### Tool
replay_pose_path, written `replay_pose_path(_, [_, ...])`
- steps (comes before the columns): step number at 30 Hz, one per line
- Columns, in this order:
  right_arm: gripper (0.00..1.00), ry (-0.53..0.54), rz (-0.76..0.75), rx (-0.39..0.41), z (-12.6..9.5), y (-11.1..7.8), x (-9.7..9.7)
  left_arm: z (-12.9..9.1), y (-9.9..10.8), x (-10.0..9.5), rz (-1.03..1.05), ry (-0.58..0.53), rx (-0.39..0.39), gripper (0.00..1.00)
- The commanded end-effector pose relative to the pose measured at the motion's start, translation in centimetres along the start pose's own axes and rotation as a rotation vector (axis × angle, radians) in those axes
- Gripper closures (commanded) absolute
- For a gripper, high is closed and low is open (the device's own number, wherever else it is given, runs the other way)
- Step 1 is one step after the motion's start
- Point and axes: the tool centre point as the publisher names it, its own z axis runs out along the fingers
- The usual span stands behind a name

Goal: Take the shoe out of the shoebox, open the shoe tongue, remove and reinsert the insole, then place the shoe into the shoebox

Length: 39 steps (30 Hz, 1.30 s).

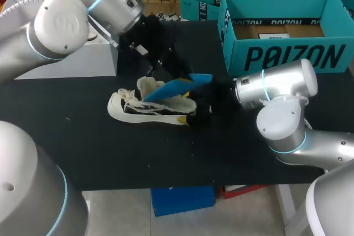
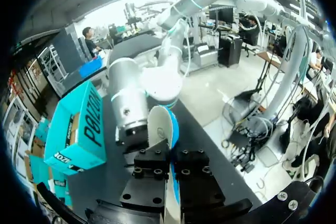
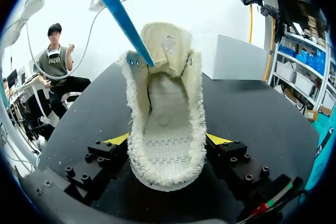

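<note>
Here, black table [image 1: 83,147], right gripper [image 3: 168,139] clasping shoe [image 3: 167,98] heel, left gripper [image 2: 171,169] pinching blue insole [image 2: 160,125], teal shoebox [image 1: 287,56] behind.

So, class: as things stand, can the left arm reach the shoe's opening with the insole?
Probably yes. The left gripper holds the blue insole with its tip at the open mouth of the shoe; the right gripper clamps the heel, and nothing blocks the opening.
</note>
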Motion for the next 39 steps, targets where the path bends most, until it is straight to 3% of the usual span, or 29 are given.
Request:
replay_pose_path(1, [1.00, -0.002, 0.001, 0.001, 0.3, -0.2, -0.1, -2.0, -0.5, 0.0, 0.048, 0.034, 0.197, 1.00])
replay_pose_path(7, [1.00, -0.002, 0.001, 0.001, 0.3, -0.2, -0.1, -3.5, -2.3, 0.3, 0.096, 0.088, 0.381, 1.00])
replay_pose_path(9, [1.00, -0.002, 0.001, 0.001, 0.3, -0.2, -0.1, -3.8, -2.5, 0.4, 0.110, 0.162, 0.479, 1.00])
replay_pose_path(28, [1.00, -0.002, 0.001, 0.001, 0.3, -0.2, -0.1, -3.8, -2.5, 0.4, 0.110, 0.162, 0.479, 1.00])
replay_pose_path(30, [1.00, -0.002, 0.001, 0.001, 0.3, -0.2, -0.1, -4.3, -2.0, 0.6, 0.043, 0.142, 0.539, 1.00])
replay_pose_path(32, [1.00, -0.002, 0.001, 0.001, 0.3, -0.2, -0.1, -5.0, -1.9, 0.6, -0.026, 0.128, 0.654, 1.00])
replay_pose_path(39, [1.00, -0.002, 0.001, 0.001, 0.3, -0.2, -0.1, -6.9, -2.2, -0.3, -0.166, 0.102, 0.829, 1.00])
